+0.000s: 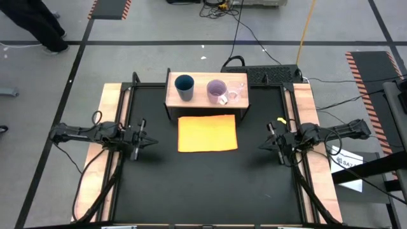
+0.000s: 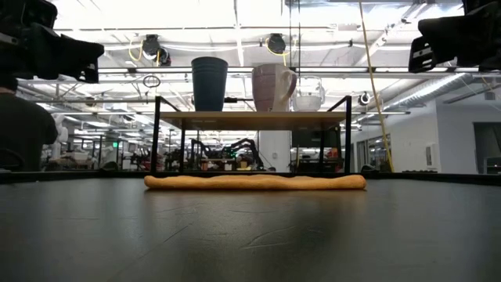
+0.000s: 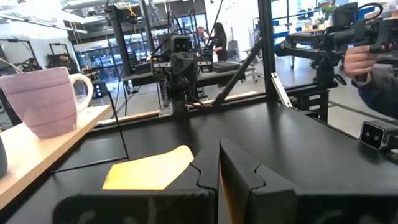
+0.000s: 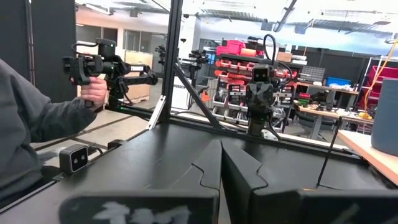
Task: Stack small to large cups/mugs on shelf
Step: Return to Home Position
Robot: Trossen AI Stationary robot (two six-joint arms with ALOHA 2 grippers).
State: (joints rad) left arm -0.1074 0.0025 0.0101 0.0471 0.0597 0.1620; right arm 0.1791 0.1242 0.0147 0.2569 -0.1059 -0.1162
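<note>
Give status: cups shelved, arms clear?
Done: the dark blue tumbler, lilac mug and clear cup stand side by side on the shelf, not nested. In hand: nothing; the left end effector and right end effector hang shut and empty at the sides of the table, apart from the shelf. Left: no cup is off the shelf; the cups still have to be stacked, small to large.

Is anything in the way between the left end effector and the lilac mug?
Nothing visible does. Only the flat orange sheet lies on the table between the left end effector and the lilac mug, which stands on the shelf.
</note>
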